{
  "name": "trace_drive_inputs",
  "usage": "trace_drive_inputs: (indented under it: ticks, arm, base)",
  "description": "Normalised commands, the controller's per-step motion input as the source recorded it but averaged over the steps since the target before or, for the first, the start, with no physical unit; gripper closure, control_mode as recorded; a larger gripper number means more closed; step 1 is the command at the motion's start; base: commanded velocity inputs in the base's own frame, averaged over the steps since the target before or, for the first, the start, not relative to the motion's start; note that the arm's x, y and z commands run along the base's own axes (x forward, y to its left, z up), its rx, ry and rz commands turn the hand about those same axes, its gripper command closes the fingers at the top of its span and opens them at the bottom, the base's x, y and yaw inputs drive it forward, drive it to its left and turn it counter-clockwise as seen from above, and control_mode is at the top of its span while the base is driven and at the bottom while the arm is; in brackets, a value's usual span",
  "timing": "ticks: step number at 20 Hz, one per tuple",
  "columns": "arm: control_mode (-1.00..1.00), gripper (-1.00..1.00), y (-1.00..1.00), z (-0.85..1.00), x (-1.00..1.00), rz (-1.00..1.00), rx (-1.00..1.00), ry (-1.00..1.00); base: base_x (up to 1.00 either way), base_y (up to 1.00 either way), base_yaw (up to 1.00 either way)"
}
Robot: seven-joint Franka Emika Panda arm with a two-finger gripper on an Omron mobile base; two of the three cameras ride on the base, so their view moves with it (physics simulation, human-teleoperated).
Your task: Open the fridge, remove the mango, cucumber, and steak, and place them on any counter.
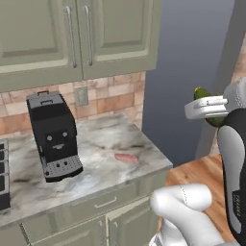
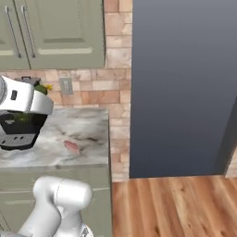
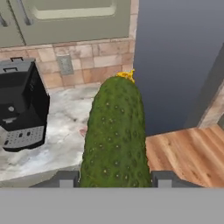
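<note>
1. End effector [image 3: 113, 179] clamped on the cucumber [image 3: 114, 135], held in the air beyond the desk's end.
2. Steak [image 1: 126, 157] lying flat on the desk [image 1: 96, 139], near its right edge.
3. Black coffee machine [image 1: 53, 137] stands further left on the desk.

- Steak [image 2: 71, 146] lies flat on the marbled bench [image 2: 88, 125], near its front edge.
- Cucumber [image 2: 40, 89] tip shows behind the white wrist, above the bench.
</note>
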Motion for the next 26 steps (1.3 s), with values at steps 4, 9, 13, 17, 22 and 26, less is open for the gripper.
trace_drive_inputs:
  ticks: [4,9,13,17,22,26]
  arm:
    - [1.0,1.0,0.0,0.0,0.0,0.0,0.0,0.0]
    - [1.0,1.0,0.0,0.0,0.0,0.0,0.0,0.0]
    - [1.0,1.0,0.0,0.0,0.0,0.0,0.0,0.0]
    - [1.0,1.0,0.0,0.0,0.0,0.0,0.0,0.0]
    - [1.0,1.0,0.0,0.0,0.0,0.0,0.0,0.0]
    - [-1.0,1.0,0.19,-0.28,0.14,0.02,0.0,0.17]
  base:
    - [0.85,0.26,0.22]
    - [0.1,0.27,0.23]
    - [-0.06,0.53,0.24]
    - [0.03,0.52,0.16]
    - [0.23,0.33,0.04]
    - [0.12,0.16,0.02]
